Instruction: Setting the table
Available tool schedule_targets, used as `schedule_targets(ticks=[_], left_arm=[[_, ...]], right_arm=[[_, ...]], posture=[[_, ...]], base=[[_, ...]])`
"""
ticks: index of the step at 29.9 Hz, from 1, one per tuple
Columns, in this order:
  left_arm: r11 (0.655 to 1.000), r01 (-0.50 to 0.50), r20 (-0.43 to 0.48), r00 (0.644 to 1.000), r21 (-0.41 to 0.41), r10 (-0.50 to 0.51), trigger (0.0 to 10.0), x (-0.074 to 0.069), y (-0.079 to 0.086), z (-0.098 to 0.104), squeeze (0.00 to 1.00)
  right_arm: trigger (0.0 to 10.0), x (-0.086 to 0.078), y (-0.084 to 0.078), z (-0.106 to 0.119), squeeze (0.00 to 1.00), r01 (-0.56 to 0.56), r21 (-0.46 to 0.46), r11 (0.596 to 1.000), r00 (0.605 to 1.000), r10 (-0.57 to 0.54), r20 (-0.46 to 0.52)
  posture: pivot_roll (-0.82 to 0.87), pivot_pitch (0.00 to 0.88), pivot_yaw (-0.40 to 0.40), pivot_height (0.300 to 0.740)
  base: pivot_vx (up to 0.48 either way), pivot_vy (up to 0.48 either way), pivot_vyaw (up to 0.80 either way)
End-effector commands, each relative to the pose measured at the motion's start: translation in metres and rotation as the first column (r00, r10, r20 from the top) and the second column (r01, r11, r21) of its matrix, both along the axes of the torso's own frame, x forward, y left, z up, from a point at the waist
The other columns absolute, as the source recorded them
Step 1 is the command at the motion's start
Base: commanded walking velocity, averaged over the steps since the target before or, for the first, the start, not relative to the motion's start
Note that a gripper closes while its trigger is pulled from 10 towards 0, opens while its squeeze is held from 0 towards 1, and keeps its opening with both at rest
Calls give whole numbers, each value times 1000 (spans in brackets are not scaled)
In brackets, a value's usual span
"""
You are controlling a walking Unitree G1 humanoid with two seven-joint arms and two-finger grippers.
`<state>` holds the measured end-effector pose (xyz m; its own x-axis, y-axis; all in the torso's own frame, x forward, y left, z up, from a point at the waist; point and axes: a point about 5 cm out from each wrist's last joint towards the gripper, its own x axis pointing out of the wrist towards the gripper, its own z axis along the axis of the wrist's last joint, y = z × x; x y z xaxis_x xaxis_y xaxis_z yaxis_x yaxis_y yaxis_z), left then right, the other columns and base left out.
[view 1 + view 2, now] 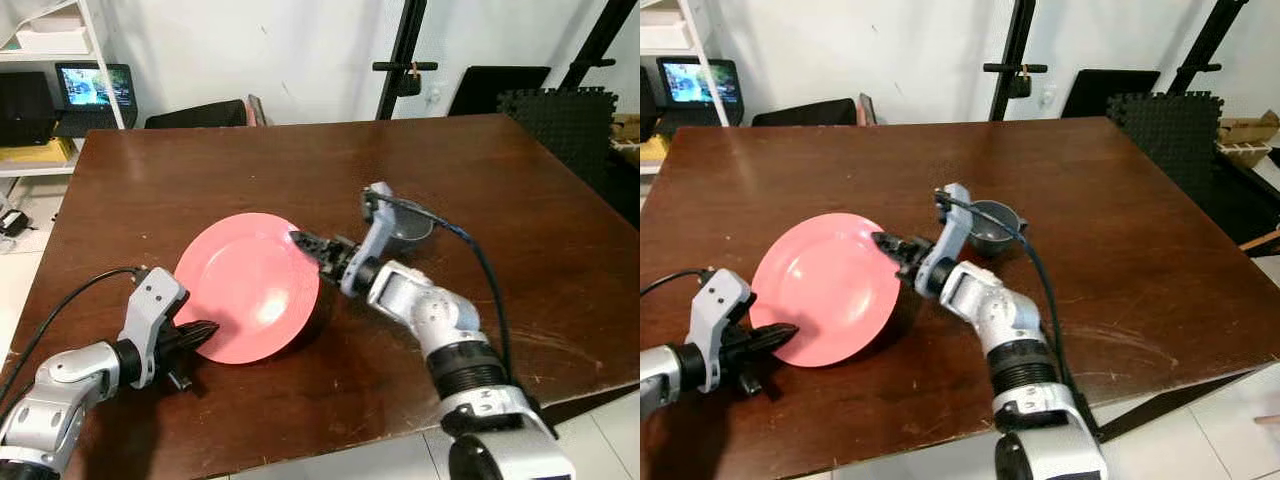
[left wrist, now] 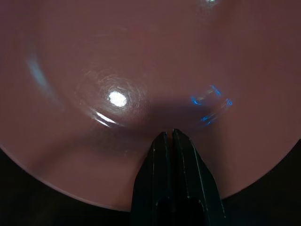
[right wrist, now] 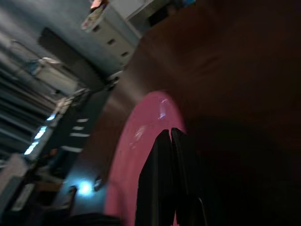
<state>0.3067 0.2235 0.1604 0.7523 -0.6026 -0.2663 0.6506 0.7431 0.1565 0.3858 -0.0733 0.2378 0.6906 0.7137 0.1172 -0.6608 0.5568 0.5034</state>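
A pink plate [image 1: 250, 285] lies on the dark wooden table [image 1: 500, 170], tilted with its right side raised and a shadow under it. My left gripper [image 1: 207, 333] is shut, its tips resting on the plate's near-left rim; in the left wrist view the closed fingers [image 2: 169, 141] lie over the plate [image 2: 141, 70]. From the right, my right gripper [image 1: 300, 241] is shut too, its tips touching the plate's far-right rim [image 3: 141, 141]. A small dark metal bowl [image 1: 410, 225] stands just behind the right wrist.
A white shelf with a laptop [image 1: 95, 90] stands at the back left. Behind the table are a black stand [image 1: 405, 65] and black foam mats [image 1: 560, 110]. The table's front edge runs close under both arms.
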Motion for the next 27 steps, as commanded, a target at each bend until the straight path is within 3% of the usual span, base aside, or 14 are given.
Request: schedule_targets(ticks=[1,2,3,15,16,20,24,25,27], left_arm=[[1000,-8,-111,994,18,10,10000,-7,1,-25,0],[1000,-8,-111,994,18,10,10000,-7,1,-25,0],[1000,-8,-111,994,19,10,10000,-7,1,-25,0],[1000,-8,-109,994,19,10,10000,-6,1,-25,0],[1000,-8,-110,994,19,10,10000,-6,1,-25,0],[1000,-9,-113,994,19,11,10000,-7,1,-25,0],[1000,-12,-113,994,21,14,10000,-7,2,-25,0],[1000,-13,-113,993,22,15,10000,-7,2,-25,0],[1000,-13,-113,993,22,15,10000,-6,2,-25,0]], right_arm=[[10000,2,-4,-1,784,11,-25,1000,1000,-11,8],[10000,2,-4,-1,784,11,-25,1000,1000,-11,8],[10000,2,-4,-5,1000,4,-49,999,1000,-4,6],[10000,-13,12,-36,1000,-149,-150,977,988,143,-53],[10000,-14,14,-40,0,-161,-159,974,986,154,-60],[10000,-18,22,-48,0,-198,-163,967,979,186,-82],[9725,-24,31,-50,0,-248,-112,962,966,237,-105],[0,-25,34,-48,0,-263,-55,963,960,255,-120],[0,-25,35,-47,0,-265,-36,964,958,259,-124]], posture=[[4,197,-12,740],[4,197,-12,740],[5,194,-12,740],[5,194,-14,740],[5,194,-14,740],[7,197,-15,740],[9,198,-17,740],[7,199,-17,740],[7,199,-17,740]], base=[[0,0,0],[0,0,0],[0,0,0],[0,0,0],[0,0,0],[0,0,0],[0,0,0],[0,0,0],[0,0,0]])
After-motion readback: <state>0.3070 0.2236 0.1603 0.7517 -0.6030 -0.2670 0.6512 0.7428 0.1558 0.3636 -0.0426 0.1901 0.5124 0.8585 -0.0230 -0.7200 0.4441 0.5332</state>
